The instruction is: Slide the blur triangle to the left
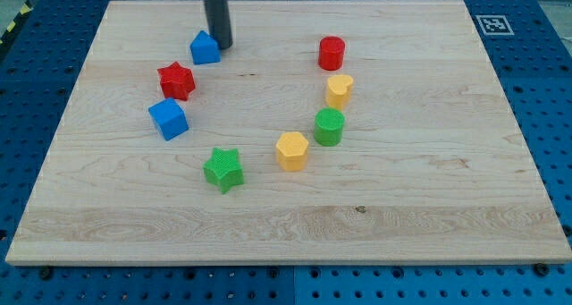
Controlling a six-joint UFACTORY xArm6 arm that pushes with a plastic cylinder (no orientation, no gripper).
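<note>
Tip (221,46) down on the board (402,207), no jaws to tell of, touching the right side of the blue triangle (205,47) near the view's top-left, ready to push left.

Small blue triangle block (205,47) lies flat on the table near the view's top left.
</note>
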